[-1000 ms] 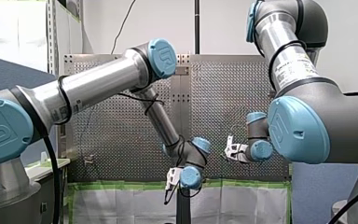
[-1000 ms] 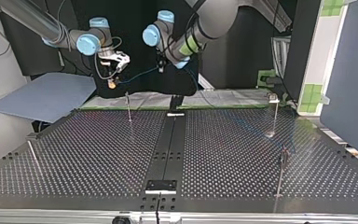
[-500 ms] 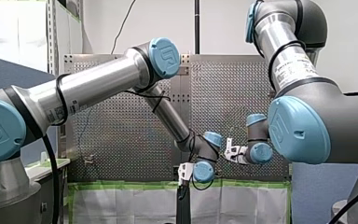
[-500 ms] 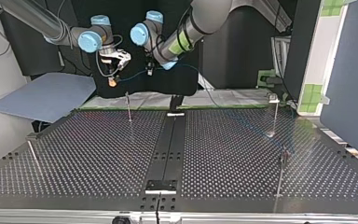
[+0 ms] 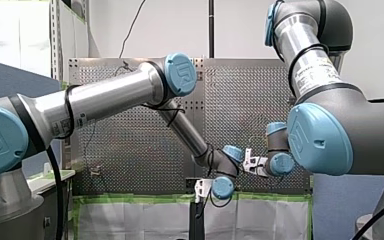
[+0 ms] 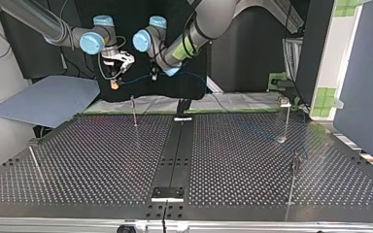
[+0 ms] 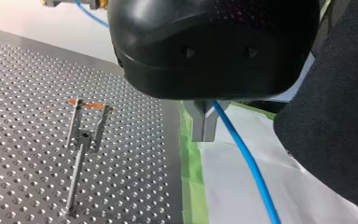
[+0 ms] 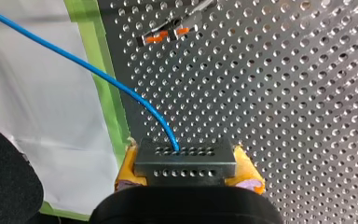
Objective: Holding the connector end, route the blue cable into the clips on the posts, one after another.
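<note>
- Above the far edge of the perforated table (image 6: pixel 102 160), my right gripper (image 8: pixel 186 170) is clamping its yellow pads (image 8: pixel 126 170) on the connector (image 8: pixel 185 156), and the blue cable (image 8: pixel 98 72) is leaving the connector's perforated face.
- My left gripper (image 7: pixel 204 126) is hanging just beside it, metal fingers drawn together on the cable, which is trailing off over the white sheet (image 7: pixel 233 186).
- Lower in the top view, at the table's far left, the nearest post (image 6: pixel 134 110) is standing with its clip (image 7: pixel 86 123) showing no cable, so I am judging that routing is not yet finished.
- Risk: the span between the two grippers is running short and bowed; lowering it off-line would be laying the cable beside the clip's prongs rather than between them.
- Risk: pulling too hard would be dragging the cable through the metal fingers, or levering the thin post sideways.
- Risk: the two wrists are working so close together that a careless turn could be knocking one against the other.
</note>
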Robot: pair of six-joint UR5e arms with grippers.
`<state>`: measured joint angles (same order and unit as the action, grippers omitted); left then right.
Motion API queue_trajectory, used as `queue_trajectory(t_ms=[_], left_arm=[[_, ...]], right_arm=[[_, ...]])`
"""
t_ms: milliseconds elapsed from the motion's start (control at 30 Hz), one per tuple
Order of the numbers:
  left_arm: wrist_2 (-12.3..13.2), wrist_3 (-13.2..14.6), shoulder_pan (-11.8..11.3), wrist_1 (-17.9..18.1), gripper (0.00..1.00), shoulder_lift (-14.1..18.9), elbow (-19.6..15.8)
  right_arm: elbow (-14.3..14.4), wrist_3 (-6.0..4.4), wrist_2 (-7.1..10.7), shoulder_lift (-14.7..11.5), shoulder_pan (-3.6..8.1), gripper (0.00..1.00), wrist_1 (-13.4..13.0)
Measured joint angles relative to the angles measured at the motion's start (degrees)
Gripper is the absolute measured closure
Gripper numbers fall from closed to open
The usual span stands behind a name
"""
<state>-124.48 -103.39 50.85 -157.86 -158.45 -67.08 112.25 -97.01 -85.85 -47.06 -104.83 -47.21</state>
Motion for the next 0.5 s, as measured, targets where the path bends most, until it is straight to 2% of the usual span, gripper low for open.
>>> queue_trajectory(t_ms=[167,500], left_arm=[[0.5,-1.8,0.0,0.0,1.0,-0.2,2.6],[0.2,-3.1,-0.8,0.1,1.0,-1.0,7.4]], right_arm=[[0.3,-0.24,0.13,0.0,0.04,1.0,-1.8],[0.2,-2.04,4.32,0.2,0.08,1.0,-5.5]])
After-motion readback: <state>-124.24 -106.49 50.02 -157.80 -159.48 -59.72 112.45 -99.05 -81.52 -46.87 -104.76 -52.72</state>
